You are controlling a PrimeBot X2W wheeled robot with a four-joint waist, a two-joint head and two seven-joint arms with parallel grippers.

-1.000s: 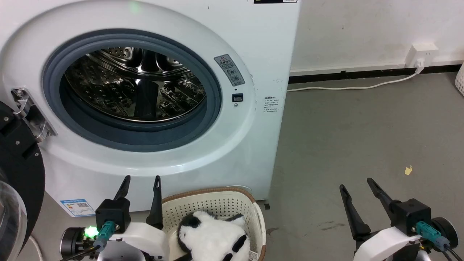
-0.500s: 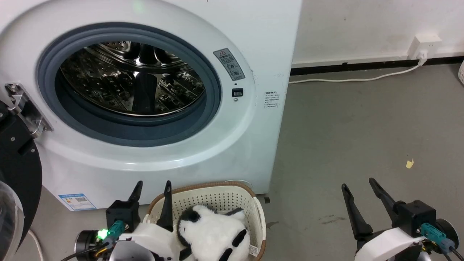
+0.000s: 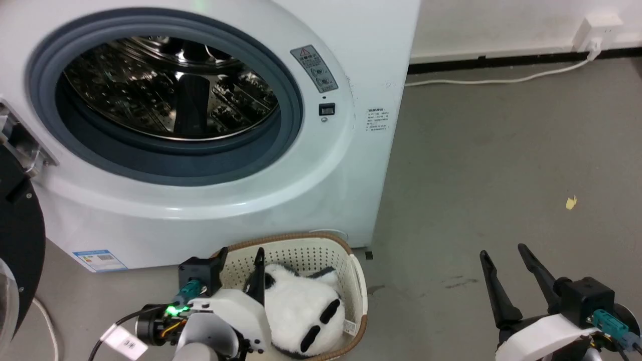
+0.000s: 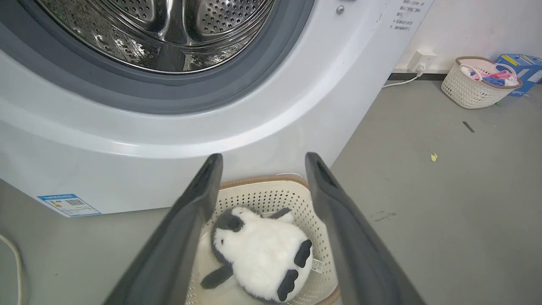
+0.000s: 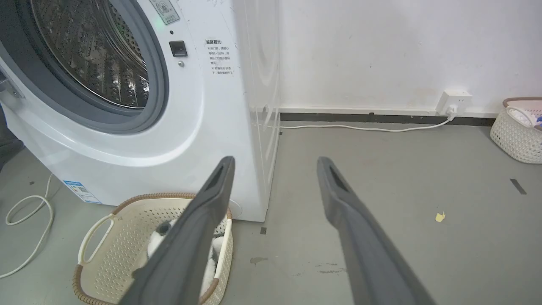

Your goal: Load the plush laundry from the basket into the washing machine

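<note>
Left gripper [image 4: 263, 159] hangs over the left side of the basket [image 3: 321, 239], jaws wide apart and empty. The plush laundry [image 4: 262, 250] lies in the basket on the floor [image 3: 476, 165], just in front of the washing machine [image 3: 331, 165] and below its open porthole, while the right gripper [image 3: 502, 250] is likewise spread and empty, well apart to the right. Likely risks: the outer left finger may snag the perforated wall or rim on descent and drag the light basket along, or a shallow pinch of fur may slip before the toy clears the grey gasket [image 3: 288, 125].
</note>
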